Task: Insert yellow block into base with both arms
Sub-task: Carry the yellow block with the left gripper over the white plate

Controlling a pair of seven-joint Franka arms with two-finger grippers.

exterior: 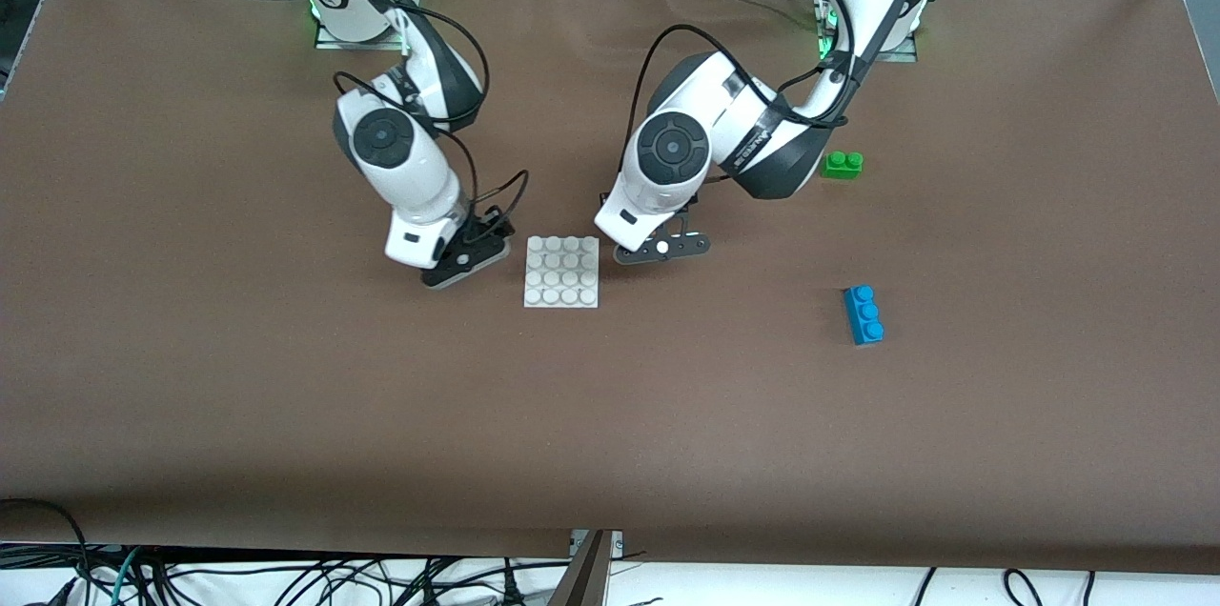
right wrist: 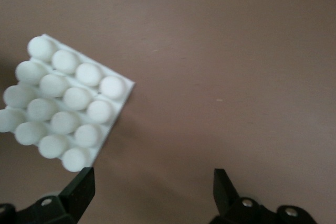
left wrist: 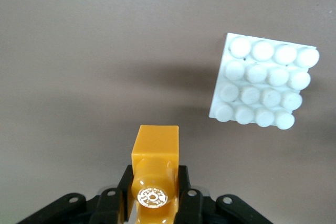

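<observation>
The left gripper [left wrist: 153,203] is clamping the yellow block [left wrist: 155,153] between its closed jaws, holding it in the air over bare desk [exterior: 286,415] just beside the base [exterior: 561,272], on the side toward the left arm's end. The right gripper [right wrist: 152,187] is hanging with its jaws spread wide and gripping nothing, just beside the base's edge toward the right arm's end of the desk. The base is lying flat on the desk between the two grippers, all its studs bare. A green brick [exterior: 843,165] and a blue brick [exterior: 864,314] are sitting well apart from it, toward the left arm's end, the blue one nearer the front camera.
</observation>
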